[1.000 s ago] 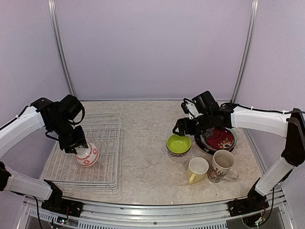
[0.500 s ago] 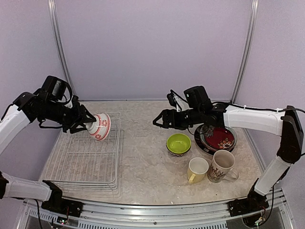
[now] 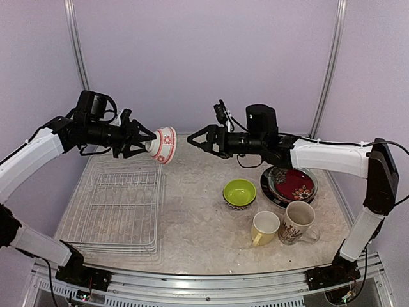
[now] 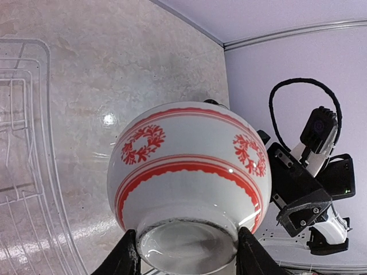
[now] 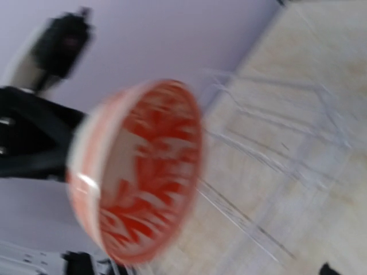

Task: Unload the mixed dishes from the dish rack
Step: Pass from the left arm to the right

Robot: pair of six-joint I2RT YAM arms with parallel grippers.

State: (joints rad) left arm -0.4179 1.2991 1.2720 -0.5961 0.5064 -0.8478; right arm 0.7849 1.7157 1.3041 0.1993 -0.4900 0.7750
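The dish rack (image 3: 115, 204) is lying flat on the left half of the marble-look table (image 3: 198, 217), its long side running from the near edge toward the back wall, with no crockery showing in it.

The left gripper (image 3: 146, 142) is reaching out level above the rack's far right corner, its fingers clamping the foot of the red-white patterned bowl (image 3: 163, 144). The bowl is hanging in the air on its side. Its axis from foot to rim is lying level, left to right, and its mouth is facing right, toward the other arm. The left wrist view is looking along the bowl's outer wall from the foot end, and the right wrist view, which is blurred, is looking into its red-patterned inside.

The right gripper (image 3: 197, 141) is hovering just right of the bowl's rim, apart from it, with its jaws standing wide.

On the right half of the table, the dark red floral plate (image 3: 294, 184) is sitting flat. The lime-green bowl (image 3: 239, 192) is standing upright just left of it. The cream patterned mug (image 3: 298, 222) and the yellow mug (image 3: 264, 227) are standing side by side, nearer the arms' bases.
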